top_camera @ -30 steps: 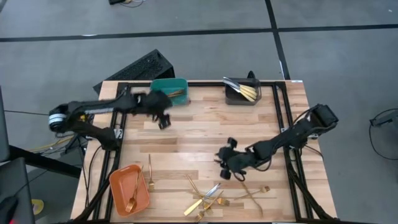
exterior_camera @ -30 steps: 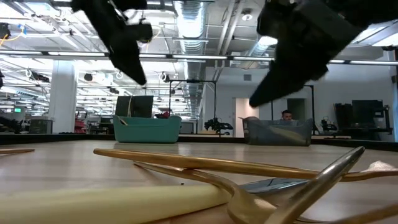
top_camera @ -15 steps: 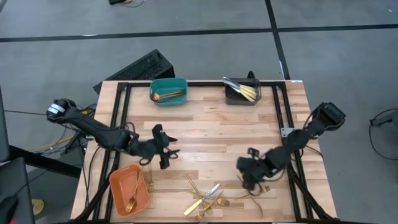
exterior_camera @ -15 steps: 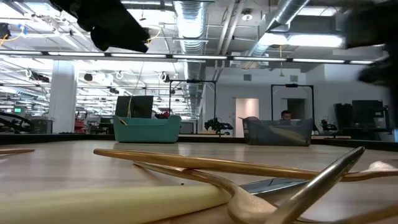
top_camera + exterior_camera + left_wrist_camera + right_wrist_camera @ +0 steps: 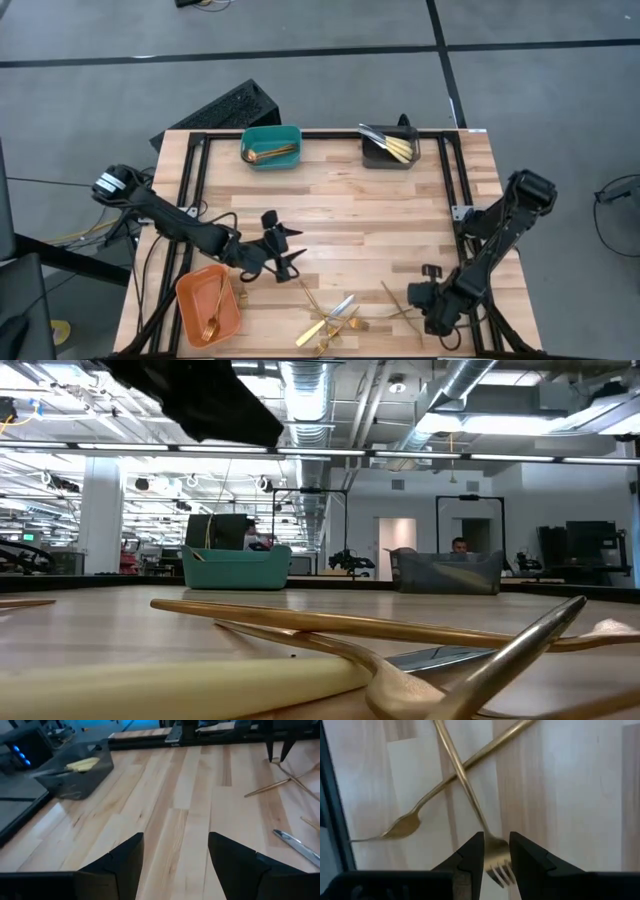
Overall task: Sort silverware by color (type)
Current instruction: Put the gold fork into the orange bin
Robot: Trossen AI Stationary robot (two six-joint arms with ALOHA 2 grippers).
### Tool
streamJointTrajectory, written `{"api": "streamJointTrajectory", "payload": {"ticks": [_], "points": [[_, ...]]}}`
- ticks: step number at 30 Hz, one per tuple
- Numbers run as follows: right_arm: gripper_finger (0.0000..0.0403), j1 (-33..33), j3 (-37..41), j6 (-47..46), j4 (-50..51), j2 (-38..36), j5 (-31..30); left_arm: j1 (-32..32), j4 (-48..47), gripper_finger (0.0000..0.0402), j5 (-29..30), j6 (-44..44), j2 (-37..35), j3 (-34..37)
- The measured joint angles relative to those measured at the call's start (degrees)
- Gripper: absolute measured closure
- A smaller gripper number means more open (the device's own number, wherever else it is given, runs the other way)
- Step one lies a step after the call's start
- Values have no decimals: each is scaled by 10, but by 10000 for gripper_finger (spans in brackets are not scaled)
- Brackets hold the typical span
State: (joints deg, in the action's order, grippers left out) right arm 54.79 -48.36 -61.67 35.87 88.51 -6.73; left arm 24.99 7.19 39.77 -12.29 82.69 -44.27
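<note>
Some of the silverware is gold. A loose pile (image 5: 330, 320) lies near the table's front edge, and two crossed pieces (image 5: 400, 298) lie to its right. My right gripper (image 5: 428, 305) points down over that pair. It is open by a narrow gap (image 5: 496, 852), one finger on either side of a fork's head (image 5: 495, 854). The fork lies flat, its handle over the other piece (image 5: 445, 785). My left gripper (image 5: 287, 255) hovers open (image 5: 175, 855) over bare wood, left of the table's middle, nothing between its fingers.
An orange bin (image 5: 190, 300) with a gold piece stands at the near left. At the far edge stand a teal bin (image 5: 271, 135) and a dark grey bin (image 5: 390, 160), both holding silverware. A knife blade (image 5: 295, 845) lies ahead of my left gripper. Bare wood fills the table's middle.
My left gripper has swung from beside the teal bin toward the near edge, and now stands close to the orange bin and the pile. My right gripper has gone from the table's middle toward the near right corner and tipped down over the crossed pieces.
</note>
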Motion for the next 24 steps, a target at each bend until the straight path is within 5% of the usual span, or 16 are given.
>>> {"api": "streamJointTrajectory", "payload": {"ticks": [11, 16, 20, 24], "points": [[285, -6, -2, 59, -47, 60, 1, -1, -2, 192, 8, 6, -2, -10], [318, -19, -2, 60, -10, 62, -50, -1, 1, 192, 14, -6, -2, -10], [376, -38, 3, 62, 42, 50, -148, -13, 5, 192, 17, -29, -2, -10], [376, -56, 1, 46, 34, 29, -325, -28, 23, 192, 17, -33, -1, -2]]}}
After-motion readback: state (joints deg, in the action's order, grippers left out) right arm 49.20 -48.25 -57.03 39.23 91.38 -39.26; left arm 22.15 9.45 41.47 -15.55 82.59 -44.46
